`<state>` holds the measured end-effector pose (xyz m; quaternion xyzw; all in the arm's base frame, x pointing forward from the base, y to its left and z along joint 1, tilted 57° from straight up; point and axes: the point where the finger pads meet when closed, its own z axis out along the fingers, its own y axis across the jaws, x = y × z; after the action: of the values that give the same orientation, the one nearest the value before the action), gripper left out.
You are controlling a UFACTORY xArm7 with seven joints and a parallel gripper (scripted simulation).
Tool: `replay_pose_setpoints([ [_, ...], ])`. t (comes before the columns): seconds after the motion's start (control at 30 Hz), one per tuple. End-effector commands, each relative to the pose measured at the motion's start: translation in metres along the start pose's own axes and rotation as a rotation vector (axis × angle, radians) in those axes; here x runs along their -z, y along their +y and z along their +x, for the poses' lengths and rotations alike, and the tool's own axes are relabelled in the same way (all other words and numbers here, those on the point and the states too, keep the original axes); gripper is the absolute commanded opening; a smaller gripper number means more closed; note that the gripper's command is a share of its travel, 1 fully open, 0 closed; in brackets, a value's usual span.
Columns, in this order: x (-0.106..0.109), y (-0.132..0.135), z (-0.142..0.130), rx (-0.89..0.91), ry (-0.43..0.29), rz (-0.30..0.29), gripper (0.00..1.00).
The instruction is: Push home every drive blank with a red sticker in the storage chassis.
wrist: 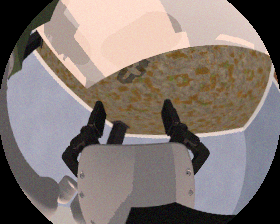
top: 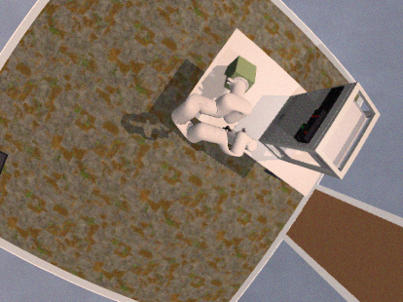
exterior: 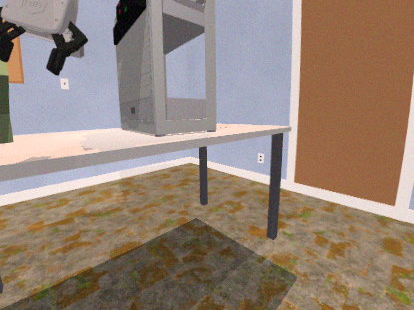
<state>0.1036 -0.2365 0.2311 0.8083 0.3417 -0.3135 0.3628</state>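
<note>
The grey rack (exterior: 165,63) stands on the pale table (exterior: 125,140). Its black storage chassis (exterior: 129,10) sits at the top of the front, with small red and green stickers on it. In the overhead view the chassis (top: 318,115) shows red and green dots too, too small to tell which blanks stand out. My gripper (exterior: 32,53) is open and empty, in the air to the left of the rack's front and apart from it. In the wrist view the open fingers point at floor and table edge; the rack is not seen there.
A green box (top: 240,71) stands on the table behind the arm's base. A brown door (exterior: 350,88) is in the wall to the right. A dark shadow (exterior: 165,273) lies on the floor by the table.
</note>
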Motion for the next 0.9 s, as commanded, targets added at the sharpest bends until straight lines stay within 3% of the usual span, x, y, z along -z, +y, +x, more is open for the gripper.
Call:
replay_pose_setpoints([
  [0.0,-0.020,-0.016,-0.008,-0.064,-0.008,0.105,1.00],
  [0.07,-0.029,-0.026,-0.012,-0.097,-0.013,0.158,1.00],
  [0.13,-0.029,-0.026,-0.012,-0.097,-0.013,0.158,1.00],
  [0.63,-0.078,-0.123,-0.038,-0.373,-0.081,0.584,1.00],
  [0.7,-0.078,-0.123,-0.038,-0.373,-0.081,0.584,1.00],
  [0.87,-0.085,-0.162,-0.043,-0.473,-0.116,0.734,1.00],
])
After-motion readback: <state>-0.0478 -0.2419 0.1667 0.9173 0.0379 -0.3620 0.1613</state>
